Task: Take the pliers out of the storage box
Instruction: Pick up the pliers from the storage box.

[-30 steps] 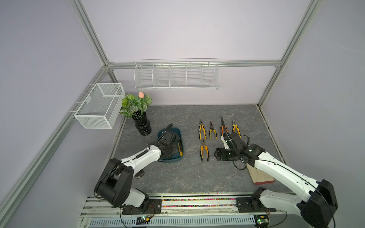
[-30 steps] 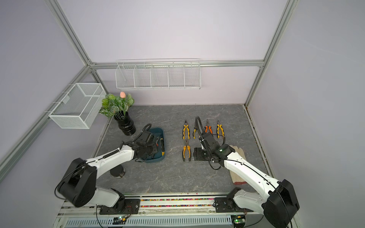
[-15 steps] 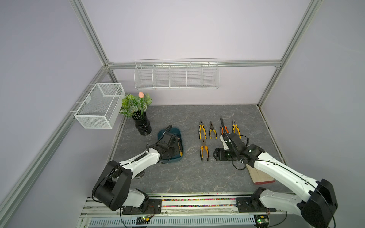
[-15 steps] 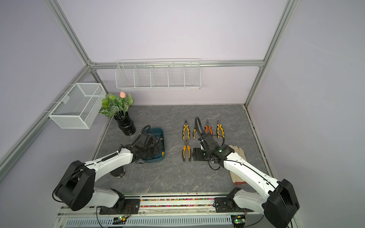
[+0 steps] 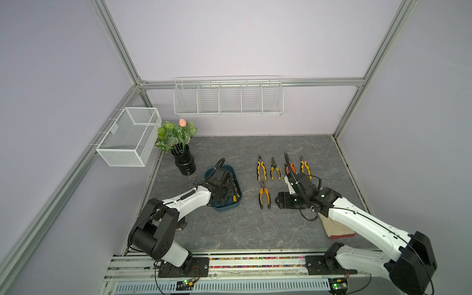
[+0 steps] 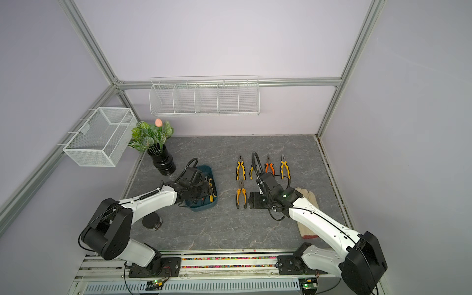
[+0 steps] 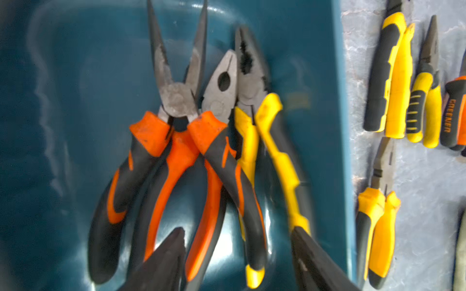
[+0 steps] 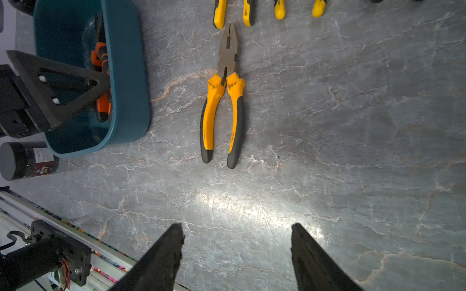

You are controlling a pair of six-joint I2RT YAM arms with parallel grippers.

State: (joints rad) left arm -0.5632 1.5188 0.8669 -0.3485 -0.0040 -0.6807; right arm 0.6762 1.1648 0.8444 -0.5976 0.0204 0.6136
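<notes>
Although five pliers (image 5: 263, 184) already lie out on the tabletop (image 5: 229, 229), you have three left in the storage box (image 7: 339, 126): two orange-handled pairs (image 7: 148, 133) and one yellow-handled pair (image 7: 277, 156). Your left gripper (image 7: 237, 239) hangs over their handles, spread and empty. The right gripper (image 8: 237, 234) hovers over bare tabletop, also spread and empty.

Both top views look down from high at the front, toward the back wall (image 5: 229, 51), over the whole tabletop (image 5: 229, 229). The left wrist camera sits close above the storage box (image 7: 75, 100), looking into it; the right wrist camera looks down from farther off. Both wrist views share the box's wall and the yellow-handled pliers (image 8: 222, 105) near it.
</notes>
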